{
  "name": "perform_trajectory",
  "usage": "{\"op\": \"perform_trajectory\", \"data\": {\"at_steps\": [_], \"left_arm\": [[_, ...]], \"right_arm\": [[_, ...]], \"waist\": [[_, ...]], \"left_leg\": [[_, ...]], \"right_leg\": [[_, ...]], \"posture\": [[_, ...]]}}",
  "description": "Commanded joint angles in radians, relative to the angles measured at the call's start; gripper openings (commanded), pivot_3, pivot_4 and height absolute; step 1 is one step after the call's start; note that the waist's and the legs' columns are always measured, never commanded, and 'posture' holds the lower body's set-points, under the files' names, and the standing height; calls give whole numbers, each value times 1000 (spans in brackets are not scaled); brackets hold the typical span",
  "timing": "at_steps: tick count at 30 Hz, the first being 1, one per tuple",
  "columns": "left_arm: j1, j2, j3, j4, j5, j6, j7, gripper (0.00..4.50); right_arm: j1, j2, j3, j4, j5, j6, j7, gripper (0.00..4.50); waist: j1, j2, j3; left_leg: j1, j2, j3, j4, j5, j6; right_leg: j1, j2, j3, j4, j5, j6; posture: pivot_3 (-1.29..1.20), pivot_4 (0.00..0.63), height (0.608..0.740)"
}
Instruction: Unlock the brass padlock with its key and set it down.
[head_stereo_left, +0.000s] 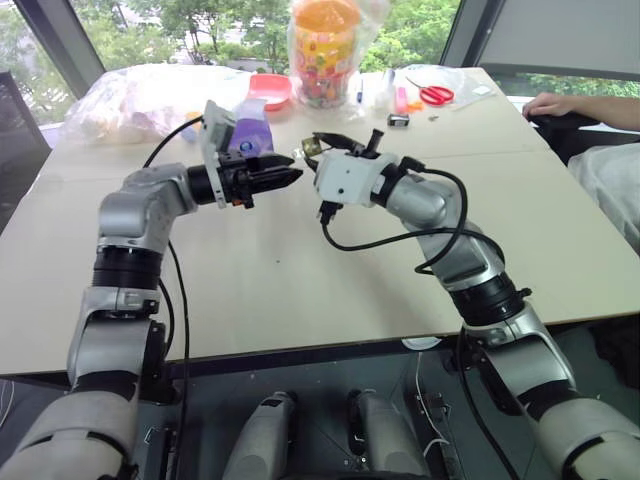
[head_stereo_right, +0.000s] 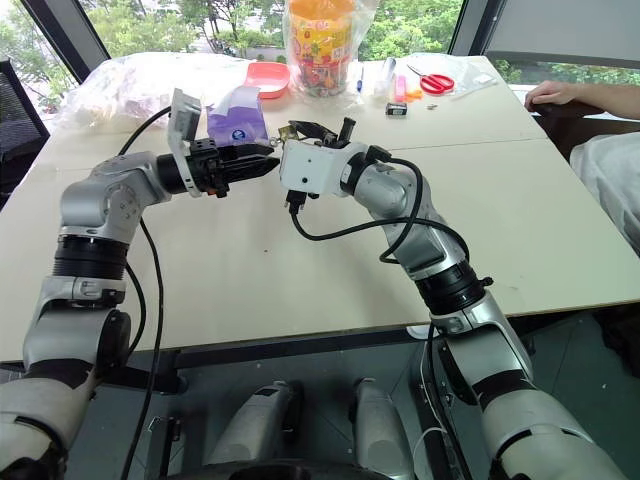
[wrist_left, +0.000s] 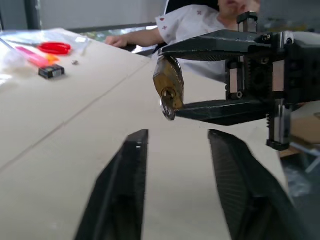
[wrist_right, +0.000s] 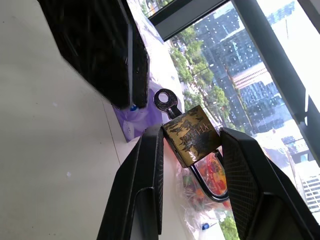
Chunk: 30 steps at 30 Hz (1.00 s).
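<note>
R gripper (wrist_right: 190, 150) clamped on brass padlock (wrist_right: 192, 136) | key (wrist_right: 166, 101) seated in lock | L gripper (wrist_left: 175, 145) parted, empty, just beside key

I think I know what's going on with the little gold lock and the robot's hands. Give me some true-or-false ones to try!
1. The small golden-yellow brass padlock is pinched in the right tool. True.
2. A silvery key sticks out of the padlock. True.
3. The left tool is squeezing the key. False: its two black fingers stand apart with the key free in front of them.
4. The red-handled scissors lie at the far end of the pale wooden table. True.
5. The padlock is lying flat on the table. False: it is held up in the air above it.
6. The padlock's shackle has come off. False: the thin loop is on the body, behind the right tool's fingers.
</note>
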<state>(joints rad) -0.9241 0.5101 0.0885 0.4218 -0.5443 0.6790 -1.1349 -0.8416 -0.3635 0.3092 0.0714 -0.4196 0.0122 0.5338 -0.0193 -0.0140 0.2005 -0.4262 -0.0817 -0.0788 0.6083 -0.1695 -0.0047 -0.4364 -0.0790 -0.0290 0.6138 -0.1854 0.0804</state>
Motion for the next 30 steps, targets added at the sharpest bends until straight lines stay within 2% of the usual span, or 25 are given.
{"op": "perform_trajectory", "data": {"at_steps": [1,19,20,24,30], "left_arm": [[-55,-9,77,9,-55,27,44,2154],[-115,-100,63,131,-24,-53,56,2154],[-116,-101,63,133,-25,-54,53,1625],[-114,-106,62,126,-33,-44,45,15],[-108,-104,55,117,-27,-48,47,15]], "right_arm": [[-26,8,-17,-55,1,-12,-20,1085],[-21,21,-10,-83,-6,6,-23,1085],[-20,22,-11,-85,-7,7,-22,1085],[-18,23,-12,-90,-9,13,-22,1085],[-16,27,-7,-93,-8,17,-22,1085]], "waist": [[1,0,0],[5,0,0],[5,0,0],[5,0,0],[5,0,0]], "left_leg": [[0,0,0,0,0,0],[0,0,0,0,0,0],[0,0,0,0,0,0],[0,0,0,0,0,0],[0,0,0,0,0,0]], "right_leg": [[0,0,0,0,0,0],[1,-1,0,0,0,-1],[1,-1,0,0,0,-1],[1,-1,0,0,0,-1],[1,-1,0,0,0,-1]], "posture": [[0,150,740],[0,150,740],[0,150,740],[0,150,740],[0,150,740]]}}
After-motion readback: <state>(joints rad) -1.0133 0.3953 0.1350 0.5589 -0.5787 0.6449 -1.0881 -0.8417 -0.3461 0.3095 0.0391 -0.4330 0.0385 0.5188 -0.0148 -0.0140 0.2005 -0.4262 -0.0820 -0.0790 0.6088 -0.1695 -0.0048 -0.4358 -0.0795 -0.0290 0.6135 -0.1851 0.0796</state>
